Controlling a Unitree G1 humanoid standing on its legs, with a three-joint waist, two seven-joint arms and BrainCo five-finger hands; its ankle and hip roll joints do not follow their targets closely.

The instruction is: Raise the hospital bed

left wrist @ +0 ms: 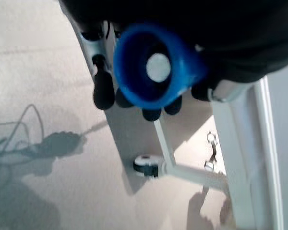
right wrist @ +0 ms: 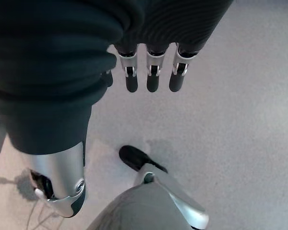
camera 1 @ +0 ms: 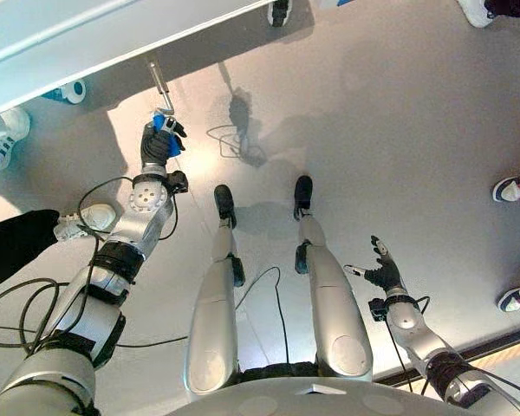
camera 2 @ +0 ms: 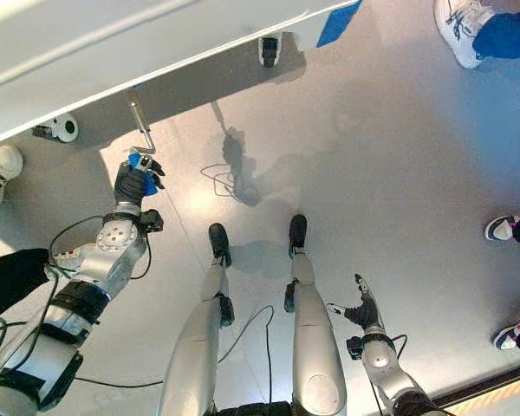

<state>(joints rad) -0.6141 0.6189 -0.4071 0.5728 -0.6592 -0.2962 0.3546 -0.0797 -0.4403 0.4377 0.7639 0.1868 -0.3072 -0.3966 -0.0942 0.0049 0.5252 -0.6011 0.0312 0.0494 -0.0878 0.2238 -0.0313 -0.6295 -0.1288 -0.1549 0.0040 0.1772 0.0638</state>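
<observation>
The hospital bed (camera 1: 87, 43) runs across the top left, its pale frame edge (camera 2: 113, 43) seen from above. A metal crank (camera 1: 160, 82) sticks out from under it and ends in a blue handle (camera 1: 166, 130). My left hand (camera 1: 159, 146) is shut on that blue handle, fingers curled round it; the left wrist view shows the handle's round blue end (left wrist: 153, 67) inside the dark fingertips (left wrist: 103, 93). My right hand (camera 1: 383, 273) hangs low at the right, away from the bed, fingers straight (right wrist: 152, 79) and holding nothing.
A bed caster (camera 2: 62, 127) stands on the grey floor at the left, and another caster (left wrist: 146, 166) sits on the bed's lower frame. People's shoes ring the area: top right (camera 2: 459, 26), right edge (camera 1: 508, 187), left (camera 1: 9, 130).
</observation>
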